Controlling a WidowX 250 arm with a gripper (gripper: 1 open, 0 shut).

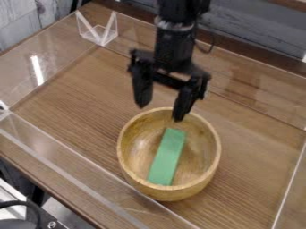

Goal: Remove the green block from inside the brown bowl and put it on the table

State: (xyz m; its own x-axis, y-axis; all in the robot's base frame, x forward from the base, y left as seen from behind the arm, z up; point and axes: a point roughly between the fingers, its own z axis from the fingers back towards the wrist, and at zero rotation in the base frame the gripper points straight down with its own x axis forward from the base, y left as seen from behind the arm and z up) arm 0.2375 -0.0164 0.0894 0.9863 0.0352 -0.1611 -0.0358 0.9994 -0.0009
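- Clear acrylic walls (72,179) ring the table (84,98); a small clear bracket-like piece (96,27) sits at the far left edge, well apart from the bowl.
- Nothing lies between the gripper (165,97) and the brown bowl (169,154).
- Gripper jaws spread wide, holding nothing, fingers pointing down, hanging over the bowl's far rim.
- Green block (169,155): flat, elongated, matte mid-green, lying inside the bowl, tilted against the bowl's inner slope, long axis running near-to-far.
- Bowl: round, light tan wood, thick rim.
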